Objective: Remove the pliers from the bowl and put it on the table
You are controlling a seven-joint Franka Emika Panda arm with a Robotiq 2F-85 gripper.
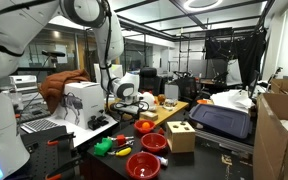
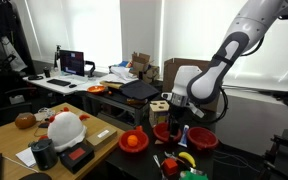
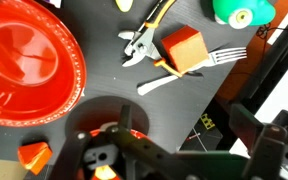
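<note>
Here, pliers point(image 3: 141, 42) lying on the table point(image 3: 104, 75), well apart from gripper point(image 3: 109, 142), which is open.

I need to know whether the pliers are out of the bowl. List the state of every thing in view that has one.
pliers: flat on the table, outside the bowl.
bowl: upright, empty.
cube: on the table beside the pliers.
fork: flat beside the cube.
gripper: above the table, nothing seen in it; open.
</note>
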